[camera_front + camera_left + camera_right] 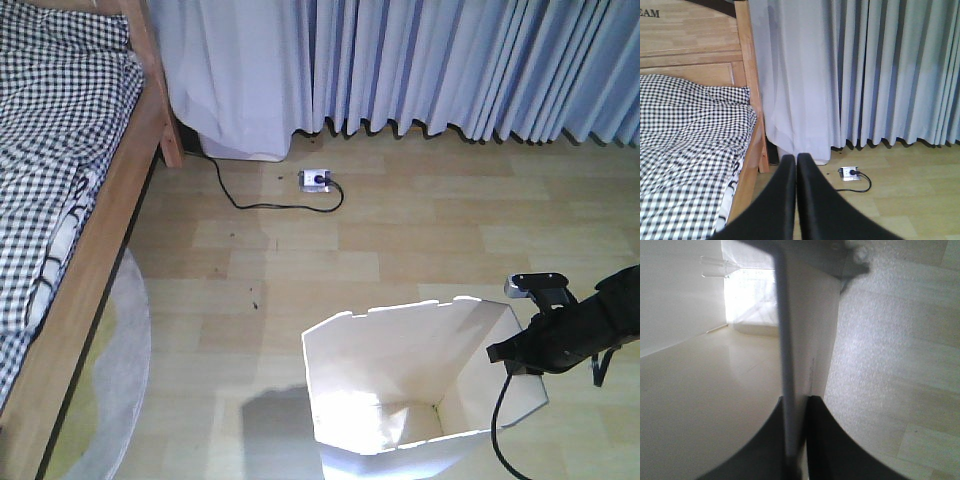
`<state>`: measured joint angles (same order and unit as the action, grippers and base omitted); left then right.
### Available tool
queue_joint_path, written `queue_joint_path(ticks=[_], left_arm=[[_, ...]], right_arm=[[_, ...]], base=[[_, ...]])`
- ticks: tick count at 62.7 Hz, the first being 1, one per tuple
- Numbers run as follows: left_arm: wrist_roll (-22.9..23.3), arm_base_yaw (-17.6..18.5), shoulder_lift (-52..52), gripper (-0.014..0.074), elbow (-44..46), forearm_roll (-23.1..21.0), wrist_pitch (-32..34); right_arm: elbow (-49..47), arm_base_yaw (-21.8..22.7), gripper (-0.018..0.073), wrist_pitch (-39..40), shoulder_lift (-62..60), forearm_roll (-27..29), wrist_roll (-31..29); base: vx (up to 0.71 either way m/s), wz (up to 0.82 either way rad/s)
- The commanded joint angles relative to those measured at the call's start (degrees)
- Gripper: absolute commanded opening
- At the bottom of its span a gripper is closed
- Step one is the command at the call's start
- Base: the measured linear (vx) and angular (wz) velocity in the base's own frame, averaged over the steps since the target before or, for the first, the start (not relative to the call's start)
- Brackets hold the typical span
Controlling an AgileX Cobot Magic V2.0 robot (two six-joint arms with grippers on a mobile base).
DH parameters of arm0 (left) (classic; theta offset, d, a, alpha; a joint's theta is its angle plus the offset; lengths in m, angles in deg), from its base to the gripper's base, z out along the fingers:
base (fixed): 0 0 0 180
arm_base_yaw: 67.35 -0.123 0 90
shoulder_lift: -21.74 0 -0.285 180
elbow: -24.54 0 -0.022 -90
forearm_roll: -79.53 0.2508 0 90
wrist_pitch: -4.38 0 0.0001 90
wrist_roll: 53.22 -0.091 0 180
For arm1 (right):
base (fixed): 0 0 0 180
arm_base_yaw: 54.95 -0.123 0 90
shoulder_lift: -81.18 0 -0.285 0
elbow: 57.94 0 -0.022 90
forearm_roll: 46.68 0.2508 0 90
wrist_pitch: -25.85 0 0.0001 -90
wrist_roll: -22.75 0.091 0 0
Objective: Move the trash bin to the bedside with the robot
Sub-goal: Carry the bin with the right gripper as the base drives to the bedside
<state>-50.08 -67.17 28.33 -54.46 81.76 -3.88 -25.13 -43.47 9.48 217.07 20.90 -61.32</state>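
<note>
Bin [400,365] is seen against wood floor [420,240] at the lower middle of the front view, well apart from bed [100,230] at far left, with bare floor between. Whether it is lifted or resting cannot be told.

Right gripper [522,352] is clamped on the bin's right rim. In the right wrist view the thin wall is seen running up between the two black fingers [820,445], one inside and one outside. The rim is likely pinched because the thin wall offers the only hold, so the bin can be hauled from one side.

Left gripper [795,159] is held free, jaws pressed together on nothing, and aimed at the bed post [747,75] and curtains [880,70]. It is judged to be parked clear of the work.

Power strip [315,180] and its cable [260,205] lie by the curtains, near the bed's foot corner. A pale round rug [125,350] is tucked against the bed frame. Both should be minded on the way over.

Bin is gripped but not yet at the bedside. The wall may flex or slip under pull.
</note>
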Motion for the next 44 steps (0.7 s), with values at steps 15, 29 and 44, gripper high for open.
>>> queue_joint_path(ticks=[15,29,44], left_arm=[[0.3,-0.2,-0.4,-0.0006,1.4,-0.3,4.1],[0.3,-0.2,-0.4,-0.0006,1.4,-0.3,4.1],[0.3,-0.2,-0.4,-0.0006,1.4,-0.3,4.1]], right_arm=[[-0.7,0.1,-0.0005,-7.6,-4.0,1.8,0.2],[-0.7,0.1,-0.0005,-7.6,-4.0,1.8,0.2],[-0.7,0.1,-0.0005,-7.6,-4.0,1.8,0.2]], base=[[0.28,-0.02],[0.29,-0.02],[0.29,0.0]])
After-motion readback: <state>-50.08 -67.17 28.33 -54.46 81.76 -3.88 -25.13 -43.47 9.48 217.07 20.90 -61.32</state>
